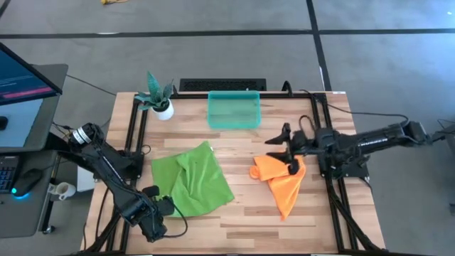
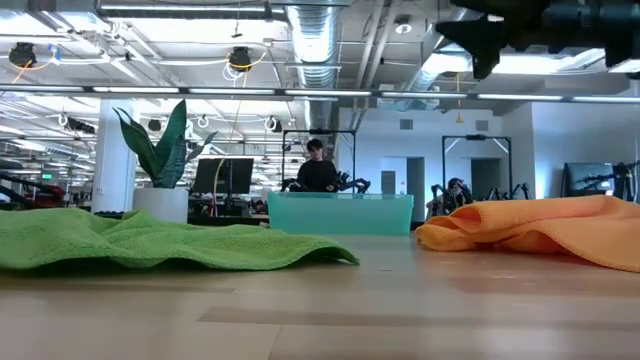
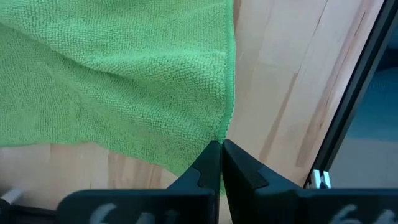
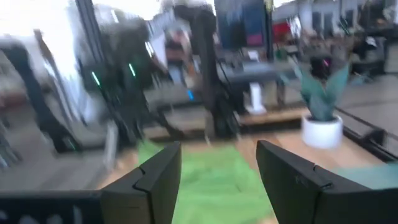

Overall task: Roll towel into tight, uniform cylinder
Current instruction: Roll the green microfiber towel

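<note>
Seemingly left gripper [image 3: 220, 163] pinches green towel [image 1: 192, 178] edge, right gripper [image 1: 279, 139] spread

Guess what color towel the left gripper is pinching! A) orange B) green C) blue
B: the left gripper is shut on the corner of the green towel, while the orange towel lies apart under the open right gripper.
</note>
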Action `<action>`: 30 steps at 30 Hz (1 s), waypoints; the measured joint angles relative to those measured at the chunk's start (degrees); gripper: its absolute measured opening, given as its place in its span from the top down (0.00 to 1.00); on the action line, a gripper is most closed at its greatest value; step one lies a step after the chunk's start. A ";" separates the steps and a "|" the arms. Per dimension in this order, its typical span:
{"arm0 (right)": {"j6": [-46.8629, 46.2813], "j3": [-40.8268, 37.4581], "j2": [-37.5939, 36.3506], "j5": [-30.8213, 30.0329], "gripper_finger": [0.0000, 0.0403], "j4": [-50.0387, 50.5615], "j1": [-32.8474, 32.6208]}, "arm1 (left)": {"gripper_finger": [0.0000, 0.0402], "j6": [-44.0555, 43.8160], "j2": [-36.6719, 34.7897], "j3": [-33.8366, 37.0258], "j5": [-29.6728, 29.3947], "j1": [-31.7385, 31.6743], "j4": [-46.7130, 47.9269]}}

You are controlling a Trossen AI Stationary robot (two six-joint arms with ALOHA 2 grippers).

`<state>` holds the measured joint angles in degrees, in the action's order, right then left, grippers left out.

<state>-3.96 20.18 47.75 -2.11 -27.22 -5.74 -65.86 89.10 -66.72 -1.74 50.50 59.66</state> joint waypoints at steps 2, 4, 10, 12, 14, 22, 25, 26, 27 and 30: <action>1.75 1.86 3.24 -4.38 0.43 3.47 -2.73 | 1.00 -0.89 0.00 0.00 0.00 0.00 0.00; 2.79 3.23 6.89 -7.32 0.43 5.21 -5.07 | 1.00 -1.30 0.00 0.00 -0.02 0.00 0.00; 2.95 6.45 17.44 -8.72 0.43 5.87 -10.29 | 1.00 -1.52 0.00 0.00 -0.02 0.00 0.00; 2.97 7.73 20.78 -8.72 0.43 5.86 -11.80 | 1.00 -2.17 0.00 0.00 -0.03 0.00 0.00; 3.13 9.33 24.12 -8.70 0.43 5.84 -13.12 | 1.00 -2.78 0.00 0.00 -0.02 0.00 0.00; 7.47 17.24 36.84 -8.70 0.43 5.81 -17.42 | 1.00 -4.29 0.00 0.00 -0.34 0.00 0.00; 7.51 19.91 41.25 -8.71 0.43 5.80 -18.01 | 1.00 -4.29 0.00 0.00 -0.67 -0.01 0.00; 7.49 20.78 42.77 -8.70 0.43 5.74 -18.11 | 1.00 -4.29 0.00 0.00 -0.81 0.00 0.00; 7.51 21.52 44.15 -8.71 0.43 5.80 -18.30 | 1.00 -4.29 0.00 0.00 -1.08 0.00 0.00; 7.53 23.94 48.33 -8.64 0.43 5.87 -18.34 | 1.00 -4.29 0.00 0.00 -2.05 0.00 -0.02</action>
<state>3.57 44.12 96.08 -10.74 -21.35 -24.08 -70.15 89.10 -66.72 -3.79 50.50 59.64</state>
